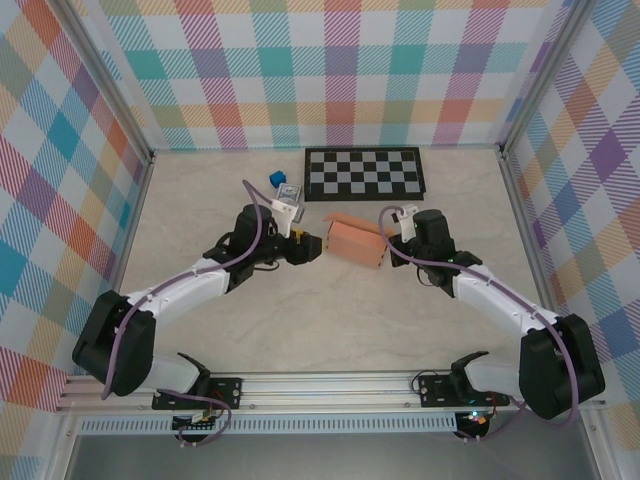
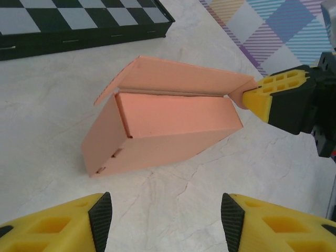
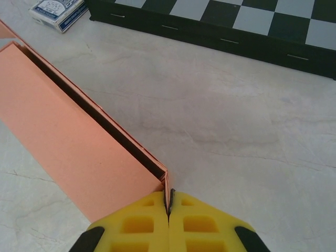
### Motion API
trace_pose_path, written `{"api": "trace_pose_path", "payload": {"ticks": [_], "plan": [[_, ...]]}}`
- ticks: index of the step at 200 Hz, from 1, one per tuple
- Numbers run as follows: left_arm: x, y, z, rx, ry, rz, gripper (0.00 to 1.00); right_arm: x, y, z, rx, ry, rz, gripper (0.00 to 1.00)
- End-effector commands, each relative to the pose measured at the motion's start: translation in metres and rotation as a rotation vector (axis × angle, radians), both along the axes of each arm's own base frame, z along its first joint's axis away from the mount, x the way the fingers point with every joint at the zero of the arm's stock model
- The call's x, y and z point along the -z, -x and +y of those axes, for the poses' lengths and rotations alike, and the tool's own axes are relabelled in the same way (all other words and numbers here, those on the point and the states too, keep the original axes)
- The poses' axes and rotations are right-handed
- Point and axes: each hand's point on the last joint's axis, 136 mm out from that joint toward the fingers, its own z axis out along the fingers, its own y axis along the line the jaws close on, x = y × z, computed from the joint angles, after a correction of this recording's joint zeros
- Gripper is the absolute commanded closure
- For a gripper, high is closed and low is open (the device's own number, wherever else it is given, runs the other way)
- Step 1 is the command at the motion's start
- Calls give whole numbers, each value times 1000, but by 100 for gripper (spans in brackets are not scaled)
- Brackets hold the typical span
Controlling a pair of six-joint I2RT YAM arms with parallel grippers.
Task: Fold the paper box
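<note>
One paper box [image 1: 355, 242] lies on the table [image 1: 300, 330], near the chessboard [image 1: 365, 172] and between two grippers. Its long axis runs left to right, the right end slightly nearer the arm bases. The lid flap stands ajar.

Left gripper [image 2: 165, 218]: jaws spread, clear of the box, facing its short left end.

Right gripper [image 3: 169, 206]: fingers pressed together, pinching the flap's right corner.

Also counted: one chessboard, one card pack [image 3: 56, 11], one blue cube [image 1: 273, 179].
</note>
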Motion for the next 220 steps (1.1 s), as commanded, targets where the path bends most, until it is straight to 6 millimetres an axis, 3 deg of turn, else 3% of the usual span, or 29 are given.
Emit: {"api": "trace_pose_path", "payload": {"ticks": [1, 29, 58, 127, 174, 220], "plan": [[-6, -8, -8, 120, -85, -151, 42, -13, -2, 3, -26, 13, -52, 100], [-4, -22, -13, 201, -81, -220, 44, -12, -2, 5, -99, 80, -77, 100], [5, -35, -11, 204, -45, -182, 46, -8, -3, 11, -130, 73, -66, 100], [1, -24, -27, 249, 39, -112, 52, -7, -4, 8, -98, 68, -61, 100], [3, -16, -43, 279, 43, -82, 64, -6, -4, 6, -84, 69, -52, 100], [5, -16, -51, 290, 59, -48, 69, -6, -4, 4, -76, 80, -43, 100]]}}
